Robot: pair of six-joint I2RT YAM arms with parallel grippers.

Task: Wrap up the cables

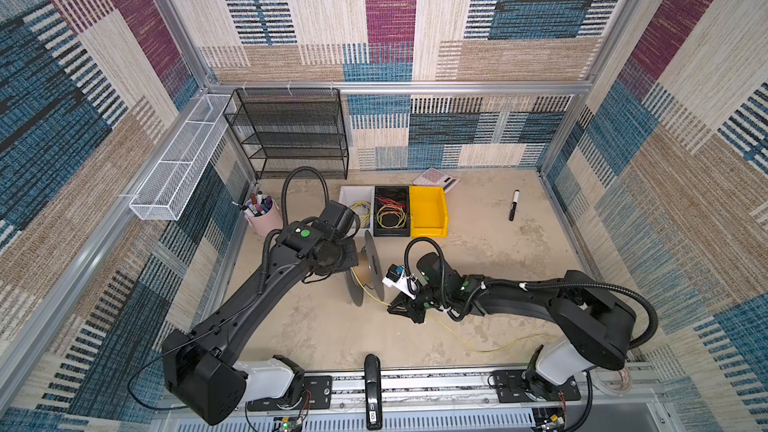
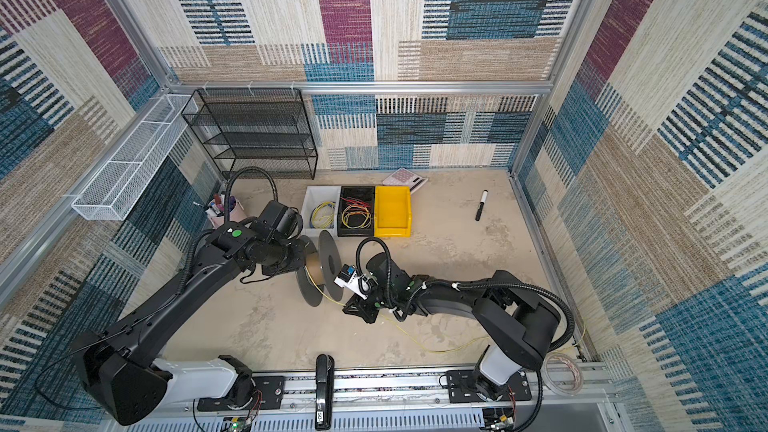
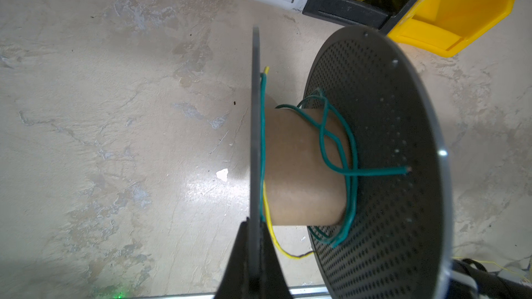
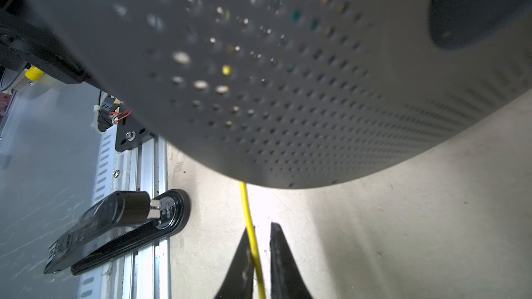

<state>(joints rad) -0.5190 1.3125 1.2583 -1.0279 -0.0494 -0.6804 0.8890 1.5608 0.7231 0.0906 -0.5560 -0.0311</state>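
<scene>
Limp, light-looking yellow wire is best pinched just beside the spool the left gripper clamps, where the right gripper nips it.

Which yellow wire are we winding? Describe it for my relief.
Find the grey perforated spool held on edge mid-table by the left gripper. From its core a thin yellow wire trails across the table, between the fingers of the right gripper. Unlike the coils in the bins, it is one loose, plain strand.
</scene>
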